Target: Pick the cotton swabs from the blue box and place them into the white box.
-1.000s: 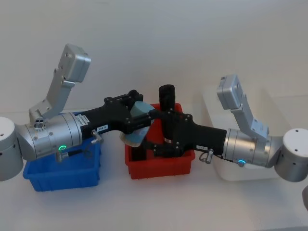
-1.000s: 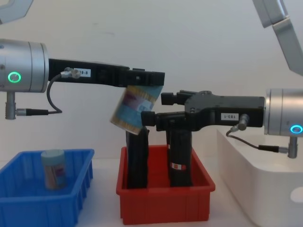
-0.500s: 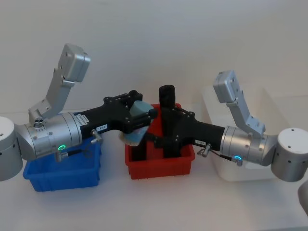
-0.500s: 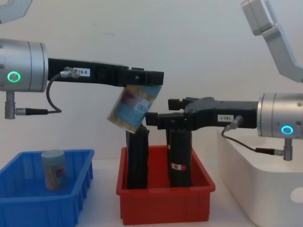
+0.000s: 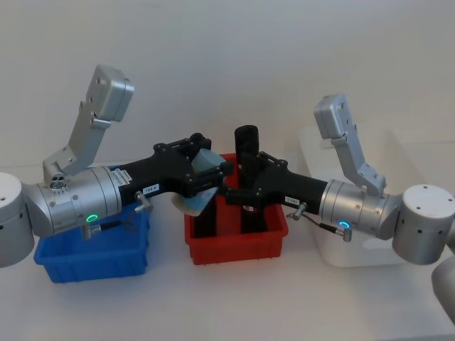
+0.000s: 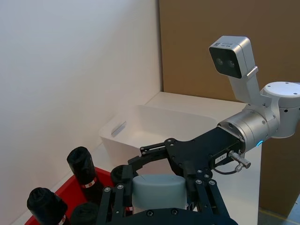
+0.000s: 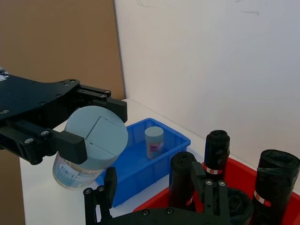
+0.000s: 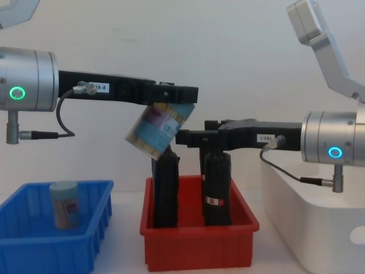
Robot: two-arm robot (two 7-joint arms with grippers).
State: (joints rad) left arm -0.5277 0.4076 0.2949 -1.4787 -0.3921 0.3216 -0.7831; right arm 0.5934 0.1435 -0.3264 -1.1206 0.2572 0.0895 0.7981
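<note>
Blue box [image 8: 23, 245]: bright blue, ribbed sides. Cotton swabs tub [image 8: 157, 128]: pale blue lid, red-and-blue label, tan swabs. Red bin [image 8: 199, 248]: plain red. Black cylinders [image 8: 215, 182]: small red stickers. White box [image 8: 319, 228]: plain white. Left gripper [image 8: 171, 94] and right gripper [image 8: 183, 137]: black.

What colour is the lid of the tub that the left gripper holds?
Pale grey-blue; the lid of the held tub shows best in the right wrist view.

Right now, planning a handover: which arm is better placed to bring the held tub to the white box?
Probably right: the open right hand is beside the tub, and the white box is on that side.
</note>
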